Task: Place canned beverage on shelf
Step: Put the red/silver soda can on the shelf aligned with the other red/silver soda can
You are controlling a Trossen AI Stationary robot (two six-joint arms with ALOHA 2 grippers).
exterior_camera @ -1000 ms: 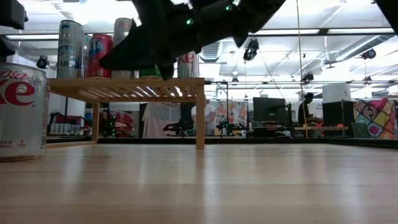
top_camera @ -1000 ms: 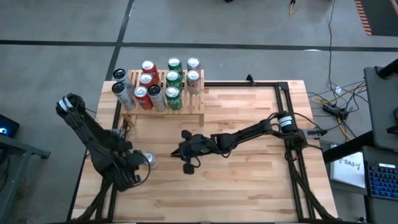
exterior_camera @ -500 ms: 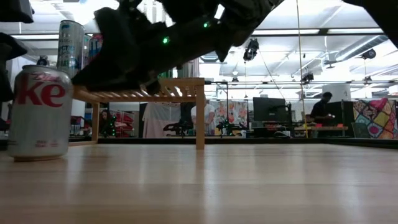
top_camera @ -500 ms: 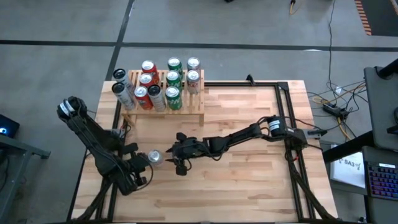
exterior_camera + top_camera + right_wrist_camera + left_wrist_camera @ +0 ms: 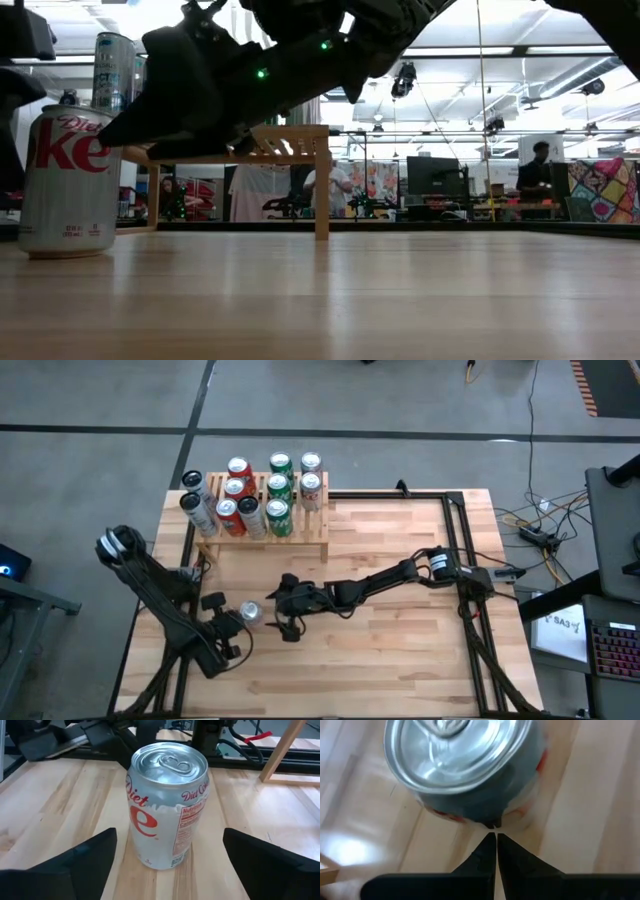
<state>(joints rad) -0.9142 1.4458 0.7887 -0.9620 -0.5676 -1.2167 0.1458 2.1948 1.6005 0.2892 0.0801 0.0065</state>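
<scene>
A silver Diet Coke can with red lettering (image 5: 250, 612) stands upright on the light-wood plank desk (image 5: 400, 660), toward its front left part, well apart from the low light-wood slatted shelf (image 5: 300, 540) at the desk's far left corner. In the right wrist view the can (image 5: 167, 810) sits between the right gripper's two dark fingers (image 5: 75, 860), which are spread wide on either side with bare wood visible between each finger and the can, so nothing is grasped. From above, the right gripper (image 5: 280, 610) lies just beside the can on its right, at the end of the dark right arm (image 5: 400, 573) that stretches low across the desk from the right edge. The left gripper (image 5: 232, 622) is just beside the can on its left; in the left wrist view its fingertips (image 5: 492, 842) are clenched together, pointing at the can's lower side (image 5: 475, 800) and grasping nothing. In the low view the can (image 5: 68, 180) stands upright at the left, with the right gripper (image 5: 170, 100) hanging just above and beside it. The shelf carries a cluster of upright cans (image 5: 255, 495), red, green and silver, while two tall silver cans (image 5: 195, 500) show at its left end. In the low view, people (image 5: 540, 170) are visible in the room beyond the desk.
</scene>
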